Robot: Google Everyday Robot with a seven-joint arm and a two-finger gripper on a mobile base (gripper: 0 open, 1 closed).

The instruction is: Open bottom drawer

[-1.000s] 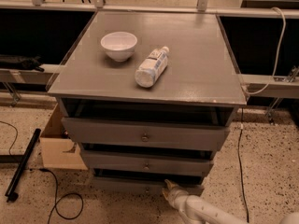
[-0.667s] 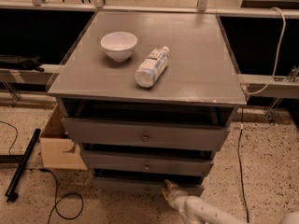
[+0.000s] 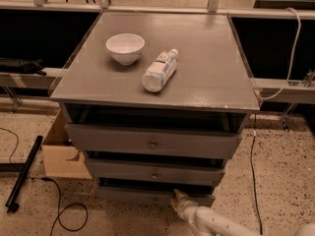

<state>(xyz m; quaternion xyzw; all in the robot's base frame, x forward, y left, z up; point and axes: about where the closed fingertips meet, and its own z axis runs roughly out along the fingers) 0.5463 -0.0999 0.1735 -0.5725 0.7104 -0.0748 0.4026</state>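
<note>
Pincer (image 3: 179,199) low at bottom drawer (image 3: 128,195) front | arm (image 3: 216,223) slanting in from lower right | spread: partly open

One high frontal camera looks down on cabinet (image 3: 206,58); end effector (image 3: 177,196) near bottom edge.

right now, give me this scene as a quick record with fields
gripper: low at the front of the bottom drawer, just right of its knob; contact cannot be told
arm: white, enters from the lower right
cabinet top: grey, holds two things
bowl: white, upright, left of the bottle
bottle: lying on its side
cardboard box: on the floor, left of the cabinet
</note>
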